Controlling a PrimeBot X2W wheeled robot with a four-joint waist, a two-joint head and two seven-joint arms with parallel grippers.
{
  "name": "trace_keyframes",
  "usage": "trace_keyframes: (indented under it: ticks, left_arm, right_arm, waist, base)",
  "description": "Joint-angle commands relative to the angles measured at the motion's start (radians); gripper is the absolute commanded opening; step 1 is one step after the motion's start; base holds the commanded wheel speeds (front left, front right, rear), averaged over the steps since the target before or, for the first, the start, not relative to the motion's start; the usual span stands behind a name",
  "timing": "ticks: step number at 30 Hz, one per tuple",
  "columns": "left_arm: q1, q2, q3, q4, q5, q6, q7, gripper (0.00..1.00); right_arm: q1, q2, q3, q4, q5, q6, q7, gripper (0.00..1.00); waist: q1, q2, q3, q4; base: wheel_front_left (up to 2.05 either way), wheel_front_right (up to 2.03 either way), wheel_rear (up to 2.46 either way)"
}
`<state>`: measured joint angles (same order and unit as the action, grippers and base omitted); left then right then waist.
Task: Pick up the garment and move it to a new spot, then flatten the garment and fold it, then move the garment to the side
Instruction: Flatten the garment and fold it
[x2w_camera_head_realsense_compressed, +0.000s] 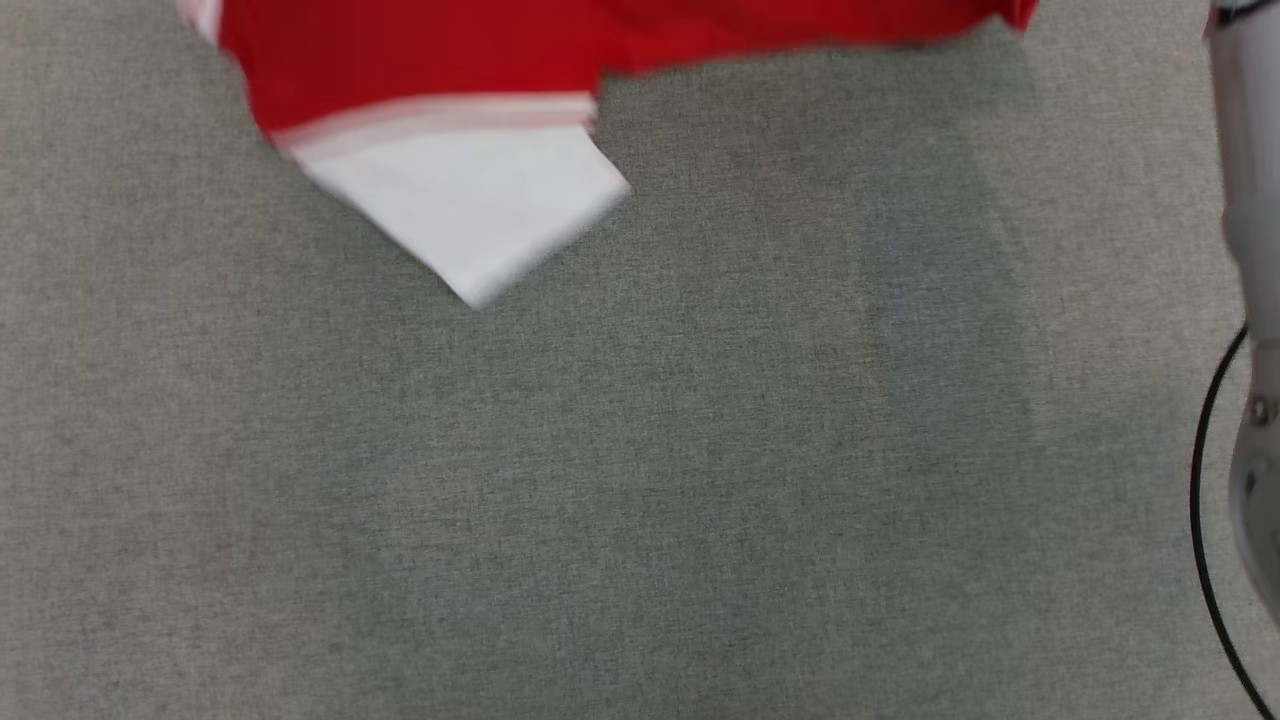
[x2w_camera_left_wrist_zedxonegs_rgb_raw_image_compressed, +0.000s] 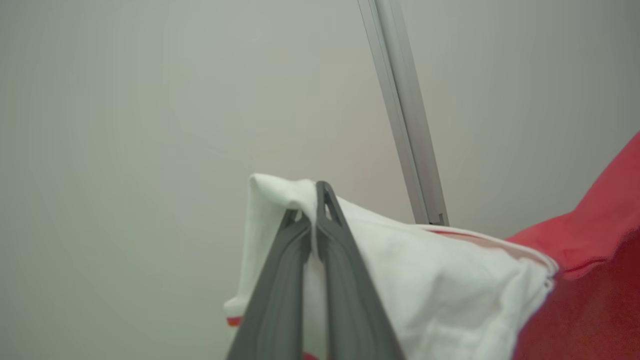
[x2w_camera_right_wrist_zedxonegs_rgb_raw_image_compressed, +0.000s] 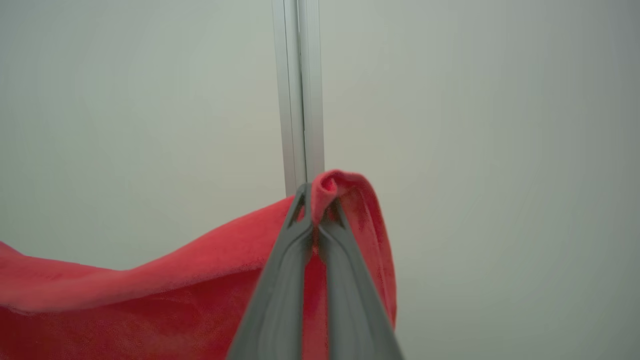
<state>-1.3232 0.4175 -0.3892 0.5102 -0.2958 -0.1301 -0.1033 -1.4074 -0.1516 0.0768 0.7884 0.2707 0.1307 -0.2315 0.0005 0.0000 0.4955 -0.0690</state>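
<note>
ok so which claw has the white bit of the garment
The left claw: it is shut on the white part of the garment, while the right claw pinches plain red cloth.

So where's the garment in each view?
Head view: garment along the top edge, white sleeve left of centre.
Left wrist view: garment lower right, sleeve pinched in the shut left gripper.
Right wrist view: garment lower left, red edge pinched in the shut right gripper.
Shared landmark: metal post behind the garment in both wrist views.
</note>
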Motion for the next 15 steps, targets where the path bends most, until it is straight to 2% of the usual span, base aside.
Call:
trace_keyframes:
  ticks: [1, 8, 15]
  left_arm:
    - [-0.036, 0.0, -0.003, 0.006, -0.007, 0.0, -0.002, 0.0]
    - [-0.204, -0.015, -0.048, 0.069, -0.041, 0.0, -0.028, 0.0]
    - [-0.192, -0.007, -0.095, 0.117, -0.087, 0.0, -0.078, 0.0]
  right_arm:
    - [-0.043, -0.002, -0.006, 0.016, 0.001, 0.0, -0.009, 0.0]
    - [-0.237, 0.004, -0.021, 0.138, 0.001, 0.0, -0.028, 0.0]
    - [-0.222, -0.021, 0.005, 0.181, 0.017, 0.0, -0.034, 0.0]
  waist:
    - [-0.0005, 0.0, -0.003, -0.004]
    - [-0.0005, 0.0, -0.005, -0.005]
    - [-0.0005, 0.0, 0.038, 0.018]
  base:
    - [0.0, 0.0, 0.0]
    - [0.0, 0.0, 0.0]
    - [0.0, 0.0, 0.0]
